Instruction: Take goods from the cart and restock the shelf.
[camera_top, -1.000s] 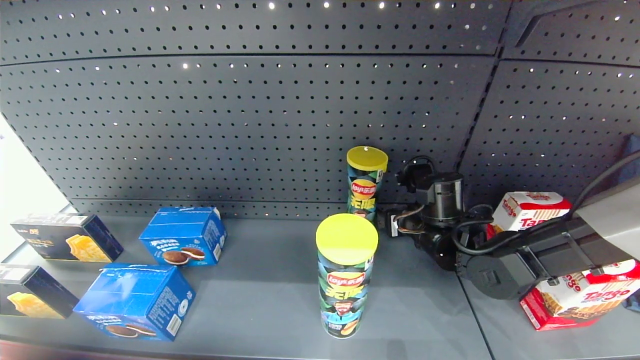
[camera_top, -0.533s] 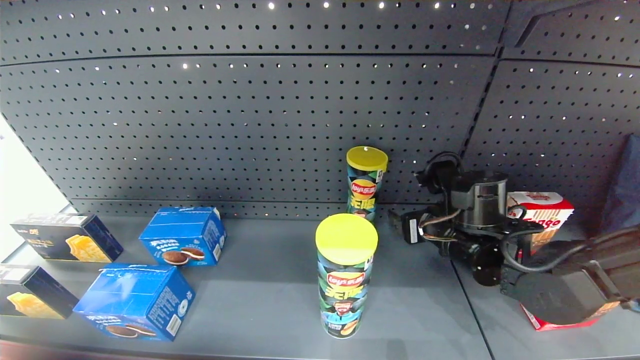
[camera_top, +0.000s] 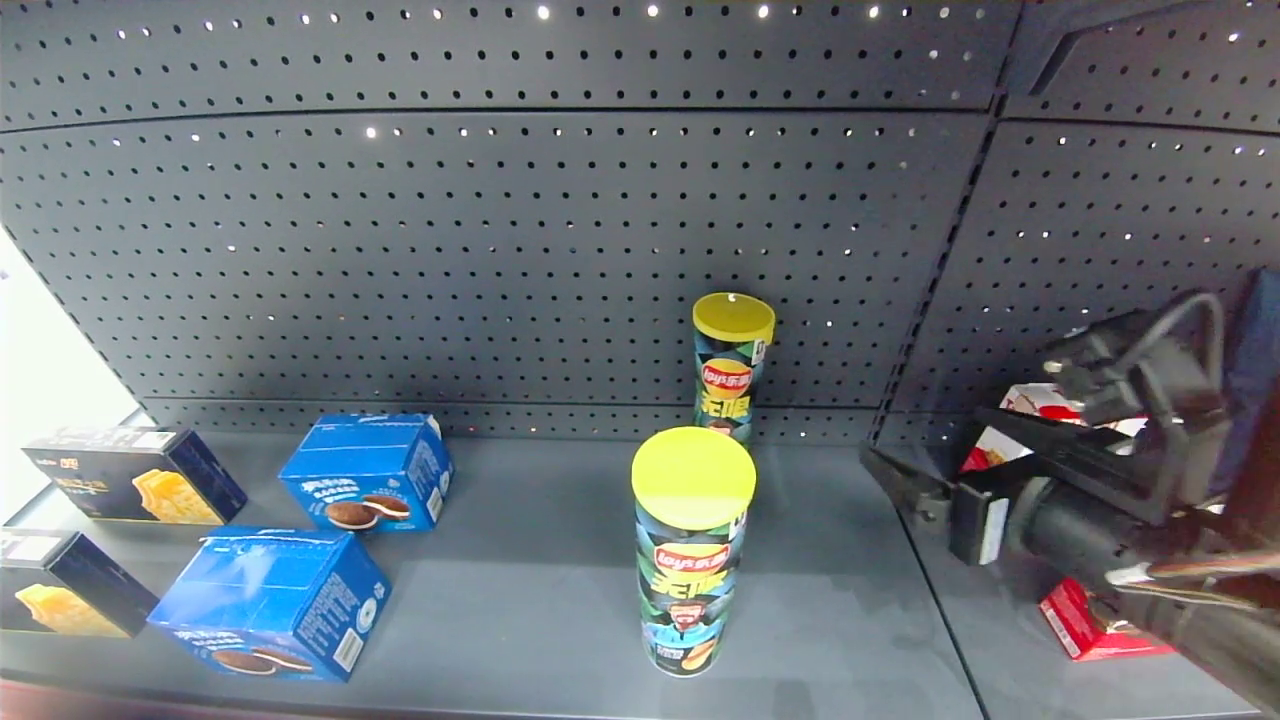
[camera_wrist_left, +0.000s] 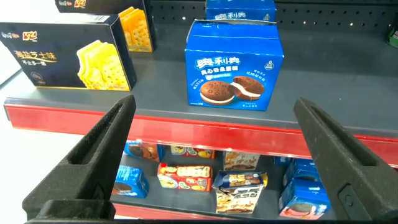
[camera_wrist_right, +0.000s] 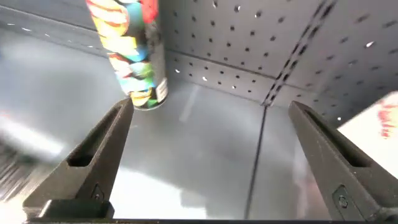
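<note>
Two chip cans with yellow lids stand upright on the grey shelf (camera_top: 520, 590): the front can (camera_top: 692, 560) mid-shelf, the rear can (camera_top: 733, 370) against the pegboard. My right gripper (camera_top: 925, 450) hovers open and empty to the right of both cans, apart from them. In the right wrist view the right gripper (camera_wrist_right: 211, 112) faces a chip can (camera_wrist_right: 140, 62) standing by the back wall. My left gripper (camera_wrist_left: 216, 104) is open and empty, in front of the shelf's red front edge (camera_wrist_left: 205, 127), facing a blue cookie box (camera_wrist_left: 234, 65).
Two blue cookie boxes (camera_top: 366, 470) (camera_top: 270, 603) and two black-and-yellow boxes (camera_top: 135, 475) (camera_top: 65, 597) sit at the shelf's left. Red-and-white wafer boxes (camera_top: 1090, 625) lie behind my right arm. A lower shelf holds several packets (camera_wrist_left: 239, 186). Open shelf floor lies between the cans and the blue boxes.
My right arm has drawn back from beside the rear can, moving right and toward the shelf front, and now covers most of the wafer boxes. Cans and boxes have not moved.
</note>
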